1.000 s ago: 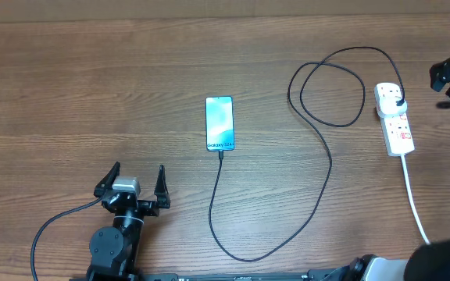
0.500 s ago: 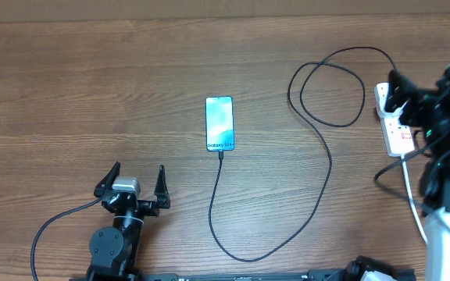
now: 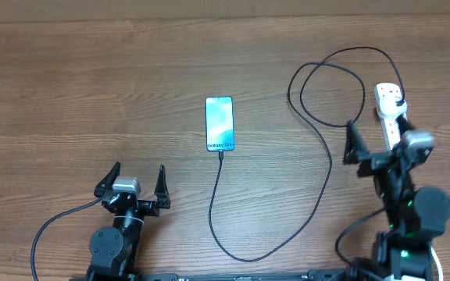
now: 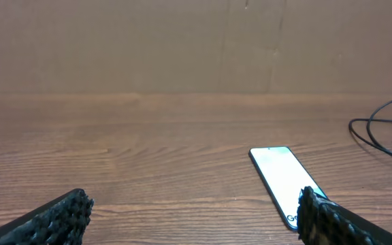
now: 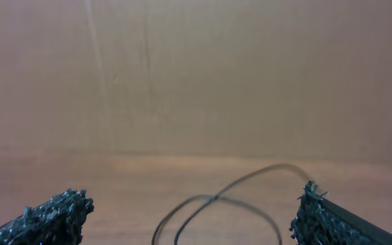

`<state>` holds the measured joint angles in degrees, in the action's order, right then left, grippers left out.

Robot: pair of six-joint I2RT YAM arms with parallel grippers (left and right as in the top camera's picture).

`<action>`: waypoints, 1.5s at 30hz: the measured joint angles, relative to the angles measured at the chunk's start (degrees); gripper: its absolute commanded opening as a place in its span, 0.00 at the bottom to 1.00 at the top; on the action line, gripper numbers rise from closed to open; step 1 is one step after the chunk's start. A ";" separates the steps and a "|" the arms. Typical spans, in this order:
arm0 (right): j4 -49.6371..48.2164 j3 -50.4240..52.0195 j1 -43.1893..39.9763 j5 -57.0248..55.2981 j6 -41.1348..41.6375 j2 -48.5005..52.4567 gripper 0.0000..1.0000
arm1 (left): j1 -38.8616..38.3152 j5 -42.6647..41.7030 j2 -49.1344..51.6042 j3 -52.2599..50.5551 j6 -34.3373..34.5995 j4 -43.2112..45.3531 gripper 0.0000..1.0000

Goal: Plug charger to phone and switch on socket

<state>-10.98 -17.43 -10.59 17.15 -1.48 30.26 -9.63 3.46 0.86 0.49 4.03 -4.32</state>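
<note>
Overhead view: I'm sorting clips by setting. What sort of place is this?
Likely a robotics lab bench: a wooden table with a plain brown backboard, left arm and right arm at its near edge, only a phone, charger and socket laid out.

Black arms, grey wrist blocks (image 3: 125,186); left arm (image 3: 114,242) trails black lead (image 3: 53,222); right arm (image 3: 422,209) green-lit; claw pads (image 4: 60,214) rough.

Wooden table (image 3: 69,78) backed by a brown wall (image 4: 182,41).

"Galaxy S24" on the phone (image 3: 219,123)
</note>
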 measured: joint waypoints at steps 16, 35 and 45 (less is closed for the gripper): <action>4.13 16.15 0.20 0.00 0.00 -22.82 1.00 | 0.00 0.00 0.00 0.00 0.00 0.00 1.00; 14.64 16.37 0.20 -0.02 0.02 -29.57 1.00 | 0.00 0.00 0.00 0.00 0.00 0.00 1.00; 14.67 16.37 0.20 0.00 0.00 -29.57 1.00 | 0.00 0.00 0.00 0.00 0.00 0.00 1.00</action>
<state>3.68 -1.06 -10.39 17.15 -1.48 0.69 -9.63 3.46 0.86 0.49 4.03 -4.32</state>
